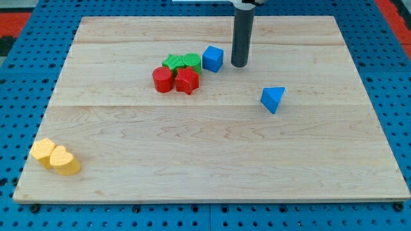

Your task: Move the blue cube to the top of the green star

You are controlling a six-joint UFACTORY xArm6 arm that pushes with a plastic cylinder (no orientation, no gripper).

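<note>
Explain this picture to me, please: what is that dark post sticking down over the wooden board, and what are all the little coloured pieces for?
The dark post is the end of a robot arm. It has no hand; my tip slides on the wooden board and pushes blocks. Nothing is held. There is just this one camera view, looking down at the board from the near edge.

My tip stands just to the right of the blue cube, with a small gap between them. Left of the cube are two green blocks, a green star and another green block. Just below them sit a red cylinder and a red star. A blue triangular block lies alone further right. Two yellow blocks sit at the lower left corner.
</note>
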